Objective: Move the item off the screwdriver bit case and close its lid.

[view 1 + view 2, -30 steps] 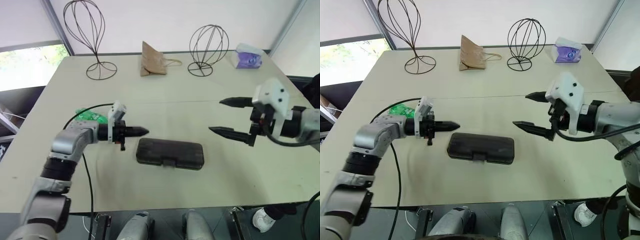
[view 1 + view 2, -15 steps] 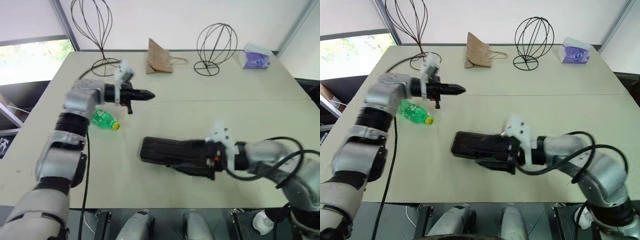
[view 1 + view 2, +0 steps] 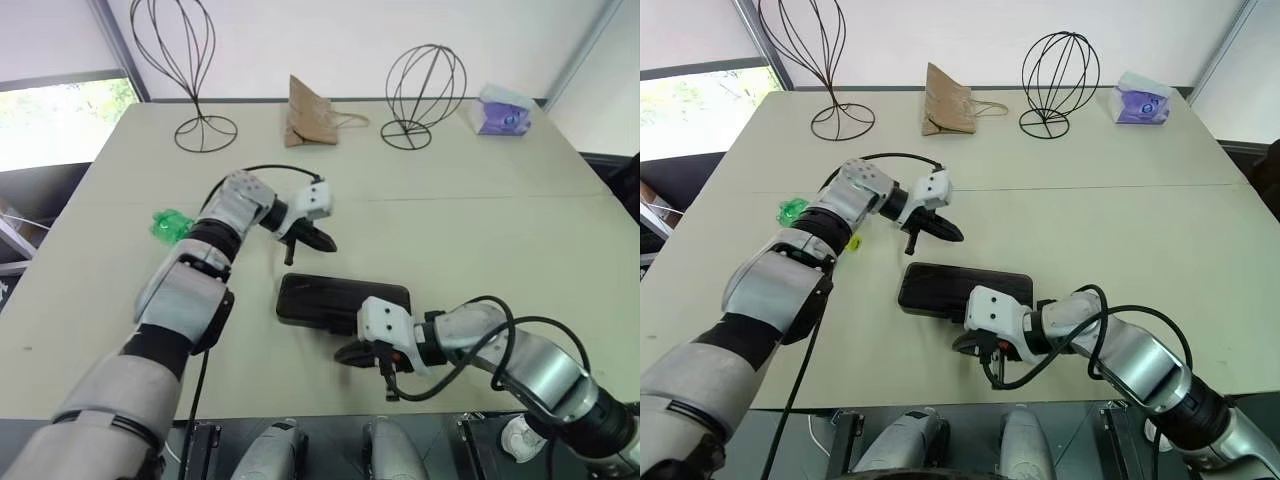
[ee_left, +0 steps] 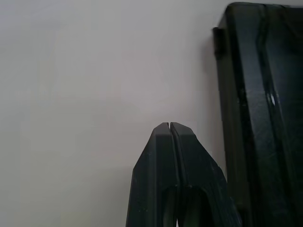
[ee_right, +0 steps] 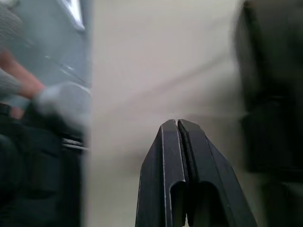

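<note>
The screwdriver bit case (image 3: 343, 303) lies flat on the table (image 3: 480, 230) with its lid down over the tray; whether the latch on the near long edge has caught cannot be told from here. The left gripper (image 3: 325, 242) is clenched and empty, its tip pointing down just beyond the case's far edge, near its middle; the left wrist view shows the closed fingers (image 4: 170, 142) beside that case edge, apart from it. The right gripper (image 3: 967, 345) is also clenched and grasps nothing, sitting low at the table just short of the case's near edge, by the latch side. The green soda bottle (image 3: 170, 225) lies on the table well behind the left gripper, out past the left forearm, clear of the case.

Risks, as I judge them: with closed tips on both sides, a push from either could slide the light case across the smooth table rather than seat the latch; a press from the right gripper alone could skid it toward the left gripper; the left forearm, swinging back, could knock the bottle and set it rolling toward the table edge; the cable looped off the left wrist could snag.
</note>
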### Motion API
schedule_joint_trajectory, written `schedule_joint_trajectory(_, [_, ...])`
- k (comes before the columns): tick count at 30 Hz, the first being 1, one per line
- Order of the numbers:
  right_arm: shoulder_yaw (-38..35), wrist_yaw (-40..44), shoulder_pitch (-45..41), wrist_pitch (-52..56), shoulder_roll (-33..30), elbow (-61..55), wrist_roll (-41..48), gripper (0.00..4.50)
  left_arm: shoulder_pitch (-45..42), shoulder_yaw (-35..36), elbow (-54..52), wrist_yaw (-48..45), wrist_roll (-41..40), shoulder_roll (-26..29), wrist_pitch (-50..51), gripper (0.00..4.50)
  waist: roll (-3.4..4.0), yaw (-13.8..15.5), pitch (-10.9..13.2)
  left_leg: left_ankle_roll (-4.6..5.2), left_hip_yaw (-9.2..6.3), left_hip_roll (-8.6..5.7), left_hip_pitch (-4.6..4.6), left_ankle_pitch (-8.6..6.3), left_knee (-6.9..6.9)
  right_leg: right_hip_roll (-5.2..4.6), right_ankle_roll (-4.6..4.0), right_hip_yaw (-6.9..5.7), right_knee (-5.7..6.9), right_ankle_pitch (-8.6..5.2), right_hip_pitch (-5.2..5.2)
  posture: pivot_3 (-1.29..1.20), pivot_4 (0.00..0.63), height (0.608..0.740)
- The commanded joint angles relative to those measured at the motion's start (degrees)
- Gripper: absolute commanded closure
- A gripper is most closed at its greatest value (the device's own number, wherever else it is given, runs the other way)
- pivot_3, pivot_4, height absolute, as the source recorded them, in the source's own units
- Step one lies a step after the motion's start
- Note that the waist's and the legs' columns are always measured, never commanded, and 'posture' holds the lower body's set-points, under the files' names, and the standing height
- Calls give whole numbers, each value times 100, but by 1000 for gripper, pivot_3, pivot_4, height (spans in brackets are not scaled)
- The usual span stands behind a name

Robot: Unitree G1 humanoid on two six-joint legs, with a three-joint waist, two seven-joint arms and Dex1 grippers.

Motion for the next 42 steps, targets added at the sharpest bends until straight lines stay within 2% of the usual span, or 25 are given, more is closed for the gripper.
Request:
schedule_joint_trajectory(1, [-275, -26, 11, -88, 246, -80, 140, 4480, -82, -78, 78, 194, 321, -155, -287, 4500, 0, -3, 0, 0, 0, 0, 0, 0, -2, 0, 0, 0, 1, 0, -1, 0, 150, 740])
schedule_joint_trajectory(8, [-258, 11, -23, -200, 300, 78, -118, 4480, 107, -299, 128, 59, 782, -362, -659, 4500, 0, -1, 0, 0, 0, -1, -1, 0, 1, 0, 1, 1, 3, 1, -1, 0, 150, 740])
schedule_joint_trajectory(15, [76, -252, -83, -639, 303, 631, -1061, 4480, 512, -487, 27, -267, 1031, -482, -863, 4500, 1, -1, -5, 0, -1, -2, 0, 0, 2, -1, 1, 1, 6, 1, 0, 0, 150, 740])
schedule_joint_trajectory(18, [28, -306, -126, -643, 468, 751, -1098, 4480, 608, -497, -25, -239, 1060, -510, -891, 4500, -2, -8, -9, 0, -1, -1, 4, 0, 1, 0, 1, 1, 6, 1, 3, 0, 150, 740])
schedule_joint_trajectory(27, [305, -429, -299, -812, 427, 1167, -1849, 4480, 795, -537, -162, -357, 1051, -556, -906, 4500, -8, -8, -20, 0, -3, 0, 12, 0, 4, 3, 1, 1, 6, 1, 13, 0, 150, 740])
schedule_joint_trajectory(31, [292, -445, -321, -870, 480, 1328, -1903, 4480, 859, -471, -201, -356, 986, -614, -958, 4500, -8, -10, -26, 0, -3, 1, 17, 0, 4, 4, 1, 1, 7, 1, 18, 0, 150, 740])
schedule_joint_trajectory(42, [385, -573, -577, -1572, 503, 2412, -2180, 4480, 1155, -506, -485, -974, 838, -641, -997, 4500, -10, -70, -62, 0, -3, 6, 54, 0, -5, 8, 1, 1, 6, 1, 47, 0, 150, 740])
